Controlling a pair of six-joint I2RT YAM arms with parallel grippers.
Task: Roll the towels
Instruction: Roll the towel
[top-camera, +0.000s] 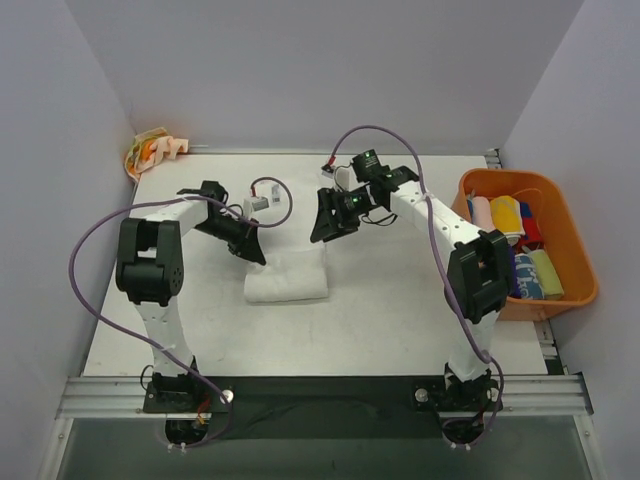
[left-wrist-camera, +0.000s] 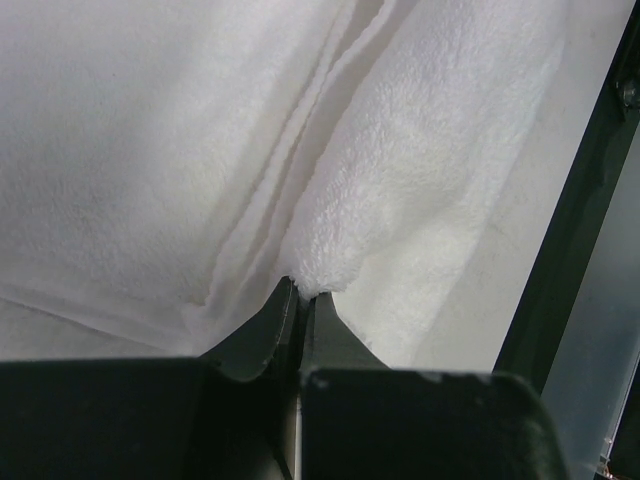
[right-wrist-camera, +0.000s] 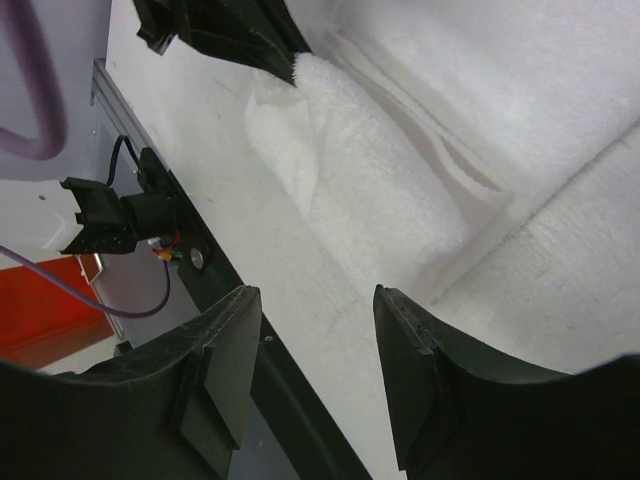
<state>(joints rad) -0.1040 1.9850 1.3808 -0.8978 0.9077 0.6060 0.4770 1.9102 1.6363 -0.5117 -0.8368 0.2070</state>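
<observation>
**A:** What's your rig actually sitting in?

**B:** You've got a white table (top-camera: 400, 330) filling the middle of the frame. Plain pale lavender panels box it in: the left wall (top-camera: 50, 150), the back wall (top-camera: 320, 60) across the top and the right wall (top-camera: 600, 90).

**A:** Lighting?

**B:** Soft and even, and the shadows on your tabletop are faint. An aluminium rail (top-camera: 110, 395) runs along the bottom edge, with a dull grey surface (top-camera: 320, 455) below it. Could be floor, I can't tell.
</observation>
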